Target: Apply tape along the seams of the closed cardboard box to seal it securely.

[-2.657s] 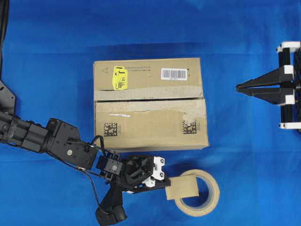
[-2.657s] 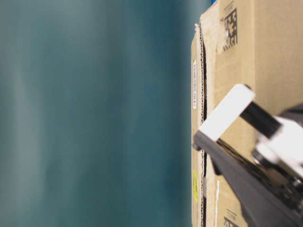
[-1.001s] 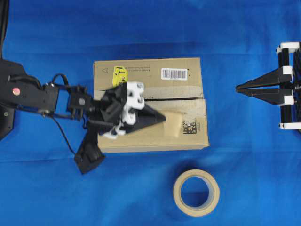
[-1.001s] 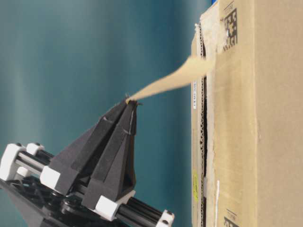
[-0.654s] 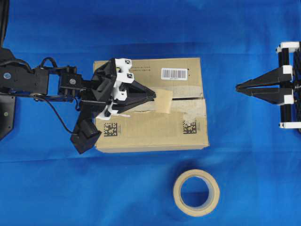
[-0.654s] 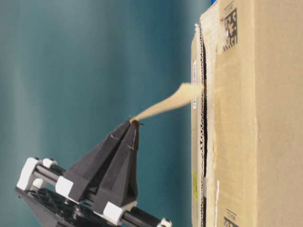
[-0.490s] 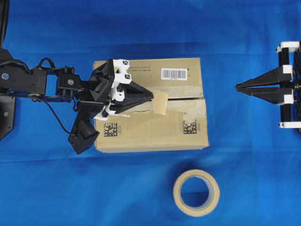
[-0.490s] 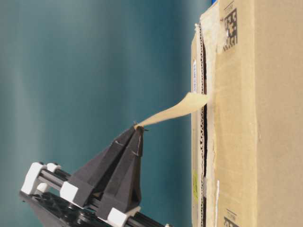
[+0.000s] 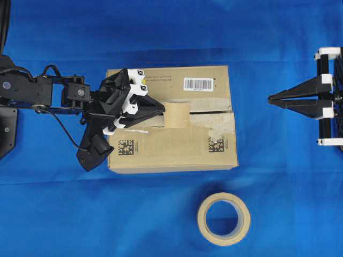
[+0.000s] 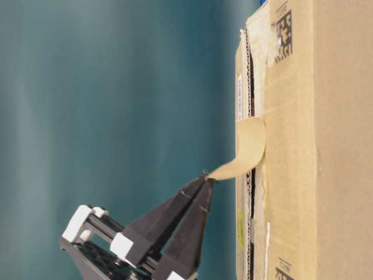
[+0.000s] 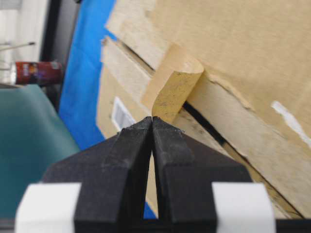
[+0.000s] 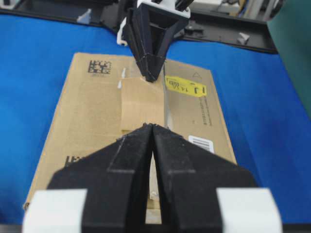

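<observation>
A blue cloth (image 9: 161, 32) is covering the whole work surface. Behind it a teal backdrop (image 10: 116, 116) is filling the table-level view. Off beyond the cloth's edge, a red can (image 11: 36, 73) is standing, blurred, against a pale wall.
</observation>
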